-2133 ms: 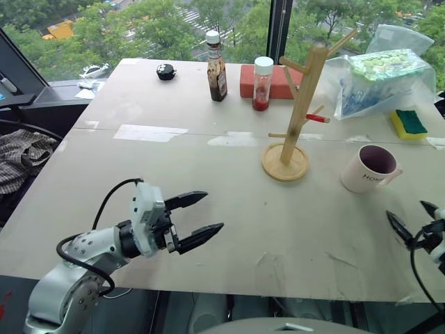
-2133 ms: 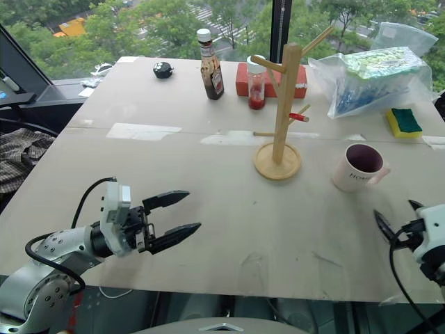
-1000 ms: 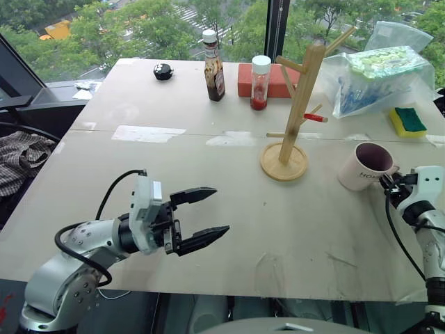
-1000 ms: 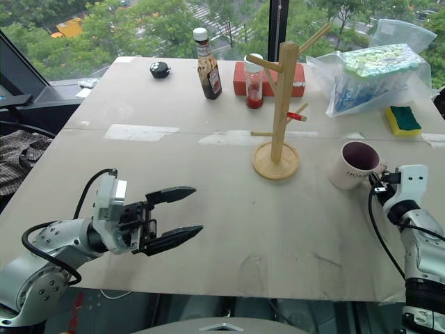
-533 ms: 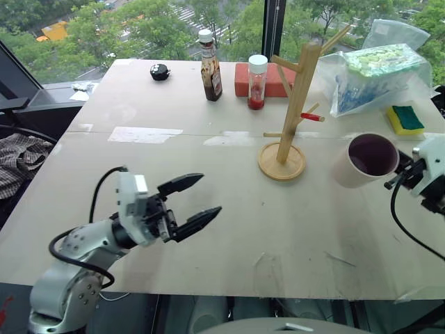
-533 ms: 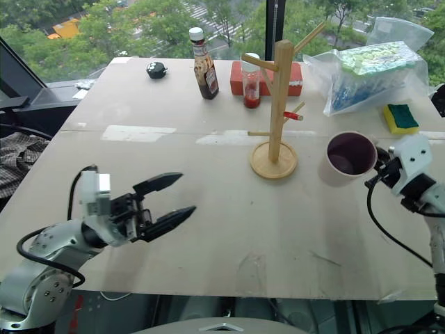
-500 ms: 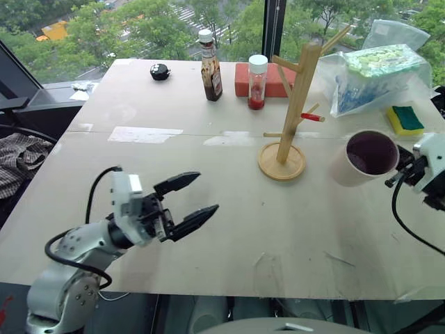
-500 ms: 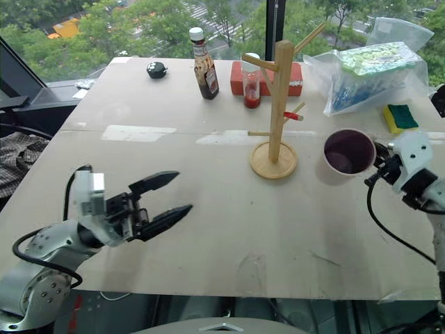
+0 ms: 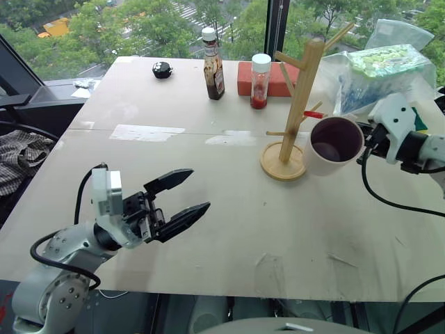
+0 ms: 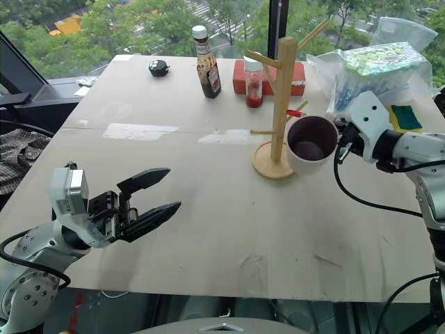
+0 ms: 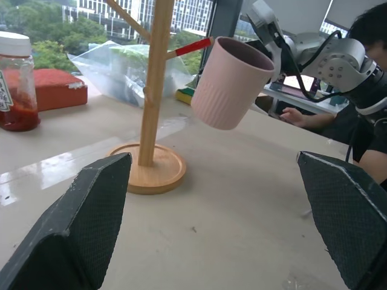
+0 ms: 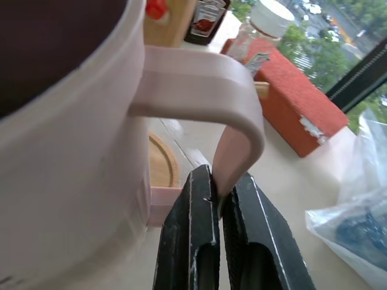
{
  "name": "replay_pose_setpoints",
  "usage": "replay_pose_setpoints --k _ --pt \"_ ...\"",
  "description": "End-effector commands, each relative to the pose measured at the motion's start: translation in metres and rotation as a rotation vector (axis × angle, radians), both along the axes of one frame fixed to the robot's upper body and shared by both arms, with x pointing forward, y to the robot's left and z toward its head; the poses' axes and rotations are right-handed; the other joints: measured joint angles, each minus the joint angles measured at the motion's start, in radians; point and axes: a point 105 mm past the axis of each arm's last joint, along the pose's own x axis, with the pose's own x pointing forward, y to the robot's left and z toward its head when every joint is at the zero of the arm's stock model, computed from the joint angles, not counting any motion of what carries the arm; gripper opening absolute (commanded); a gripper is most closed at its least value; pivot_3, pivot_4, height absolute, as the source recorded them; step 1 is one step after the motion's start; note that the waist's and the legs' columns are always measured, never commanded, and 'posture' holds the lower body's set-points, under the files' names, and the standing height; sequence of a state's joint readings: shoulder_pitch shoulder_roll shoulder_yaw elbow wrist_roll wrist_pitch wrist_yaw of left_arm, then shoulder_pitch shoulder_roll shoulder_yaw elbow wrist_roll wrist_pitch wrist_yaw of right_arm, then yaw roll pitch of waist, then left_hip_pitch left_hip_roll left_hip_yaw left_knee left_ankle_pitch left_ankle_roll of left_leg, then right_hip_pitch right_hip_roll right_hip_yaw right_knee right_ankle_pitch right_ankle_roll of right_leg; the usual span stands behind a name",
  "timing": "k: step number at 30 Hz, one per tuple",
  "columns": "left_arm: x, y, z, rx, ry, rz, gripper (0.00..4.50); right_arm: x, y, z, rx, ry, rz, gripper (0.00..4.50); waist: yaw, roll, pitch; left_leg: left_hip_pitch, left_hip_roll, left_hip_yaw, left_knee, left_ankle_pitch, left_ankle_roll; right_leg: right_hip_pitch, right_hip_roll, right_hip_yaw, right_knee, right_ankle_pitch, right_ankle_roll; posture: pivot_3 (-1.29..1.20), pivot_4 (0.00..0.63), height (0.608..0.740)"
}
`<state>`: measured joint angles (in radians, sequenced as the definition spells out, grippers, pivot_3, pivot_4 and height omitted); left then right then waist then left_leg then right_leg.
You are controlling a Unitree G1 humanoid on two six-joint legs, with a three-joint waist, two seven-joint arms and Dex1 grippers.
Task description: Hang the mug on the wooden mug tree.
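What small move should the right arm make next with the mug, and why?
Probably ease the mug a little further toward the wooden mug tree and line its handle up with the red-tipped peg. The right tool is clamped on the handle's lower part, the mug hangs off the table beside the pole, and the peg tip sits at the rim, not yet through the handle.

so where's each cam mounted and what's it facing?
Head stereo pair: looks forward and down over the table; both arms show.
Left wrist: looks along the open left hand at the wooden mug tree and the lifted mug.
Right wrist: close on the right hand pinching the mug's handle.
Shared: mug and tree appear in all.
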<state>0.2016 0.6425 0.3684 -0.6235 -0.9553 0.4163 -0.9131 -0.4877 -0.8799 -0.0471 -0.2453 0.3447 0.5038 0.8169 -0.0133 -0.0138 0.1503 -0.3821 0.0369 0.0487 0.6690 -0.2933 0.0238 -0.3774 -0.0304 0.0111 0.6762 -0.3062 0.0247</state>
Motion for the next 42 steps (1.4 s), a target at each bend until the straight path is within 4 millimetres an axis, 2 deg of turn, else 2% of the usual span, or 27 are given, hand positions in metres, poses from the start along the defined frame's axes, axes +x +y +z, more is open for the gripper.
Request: replay_pose_setpoints --k 1,6,10,14,20,23,25,26,28,32,36,39,42 --pt "-0.009 -0.007 0.008 -0.01 -0.014 -0.015 4.5 -0.004 0.009 0.021 0.011 -0.039 0.058 0.03 0.0 0.0 0.0 0.0 0.0 0.0 0.0 0.0 0.0 0.0 0.0 0.0 0.0 0.0 0.0 0.0 0.15 0.74" --pt "-0.014 -0.009 0.007 -0.033 0.004 0.011 4.5 -0.012 0.011 0.026 0.008 -0.015 0.095 0.03 0.0 0.0 0.0 0.0 0.0 0.0 0.0 0.0 0.001 0.0 -0.001 -0.001 0.0 0.0 0.0 0.0 0.15 0.74" --pt "-0.016 -0.01 0.006 -0.046 0.016 0.02 4.5 -0.011 0.016 0.029 0.0 -0.013 0.103 0.03 0.0 0.0 0.0 0.0 0.0 -0.001 0.0 -0.001 0.001 0.0 -0.001 -0.001 0.0 0.0 0.0 0.0 0.15 0.74" --pt "-0.014 -0.009 0.007 -0.048 0.01 0.031 4.5 0.004 0.025 0.032 -0.021 -0.022 0.085 0.03 -0.004 0.0 0.0 0.0 0.0 0.0 0.0 -0.001 0.001 0.0 -0.001 -0.001 0.001 0.0 0.0 0.0 0.15 0.74" --pt "-0.009 -0.009 0.009 -0.047 0.003 0.043 4.5 0.026 0.025 0.017 -0.047 0.043 0.02 0.03 0.002 0.0 0.0 -0.001 0.0 0.0 0.0 0.0 0.0 0.0 -0.001 -0.001 0.0 0.0 0.0 0.0 0.15 0.74" --pt "-0.005 -0.015 0.006 -0.056 0.047 0.072 4.5 0.026 0.021 0.0 -0.085 0.105 0.041 0.93 0.003 0.0 0.0 -0.002 0.0 -0.001 0.0 0.0 0.0 -0.001 -0.001 -0.002 -0.002 0.0 0.0 0.0 0.15 0.74" --pt "-0.003 -0.016 0.008 -0.054 0.032 0.101 4.5 0.029 0.017 0.006 -0.065 0.061 0.001 1.7 0.001 -0.001 0.0 -0.002 0.0 -0.001 0.0 0.0 0.0 -0.001 -0.002 -0.002 -0.002 0.0 0.0 0.0 0.15 0.74" --pt "-0.004 -0.018 0.009 -0.051 0.031 0.09 4.5 0.026 0.015 0.01 -0.05 0.038 0.006 2.28 0.0 -0.001 0.0 -0.002 0.0 -0.001 0.0 0.0 0.001 -0.001 -0.002 -0.002 -0.002 0.0 0.0 0.0 0.15 0.74" --pt "-0.006 -0.021 0.01 -0.039 0.008 0.089 4.5 0.017 0.006 0.012 -0.033 0.027 0.008 3.08 0.003 -0.001 0.0 -0.003 0.0 -0.001 0.0 0.0 0.0 -0.001 -0.002 -0.003 -0.002 0.0 0.0 0.0 0.15 0.74" --pt "-0.003 -0.021 0.0 0.01 0.025 0.119 4.5 -0.007 -0.011 0.006 0.052 0.003 0.045 3.08 0.009 -0.001 0.0 -0.004 0.0 -0.002 0.0 0.0 0.001 0.0 -0.003 -0.005 -0.004 0.0 0.0 0.0 0.15 0.74" --pt "0.006 -0.011 -0.019 0.079 0.055 0.174 4.5 -0.03 -0.032 -0.017 0.082 0.042 0.005 3.08 0.003 0.0 0.0 -0.003 0.0 -0.001 0.0 0.0 0.001 0.0 -0.002 -0.005 -0.003 0.0 0.0 0.0 0.15 0.74" --pt "0.008 0.005 -0.043 0.12 0.098 0.206 4.5 -0.043 -0.055 -0.039 0.201 0.083 -0.068 3.08 -0.001 0.0 0.0 -0.001 0.0 -0.001 -0.001 0.0 0.001 0.001 -0.001 -0.003 -0.002 0.0 0.0 0.0 0.15 0.74" --pt "0.003 0.027 -0.069 0.167 0.151 0.23 4.5 -0.073 -0.071 -0.078 0.206 0.215 -0.098 4.03 0.002 0.0 0.0 -0.001 0.0 0.0 -0.001 0.0 0.001 0.001 -0.001 -0.003 -0.003 0.0 0.0 0.0 0.15 0.74"
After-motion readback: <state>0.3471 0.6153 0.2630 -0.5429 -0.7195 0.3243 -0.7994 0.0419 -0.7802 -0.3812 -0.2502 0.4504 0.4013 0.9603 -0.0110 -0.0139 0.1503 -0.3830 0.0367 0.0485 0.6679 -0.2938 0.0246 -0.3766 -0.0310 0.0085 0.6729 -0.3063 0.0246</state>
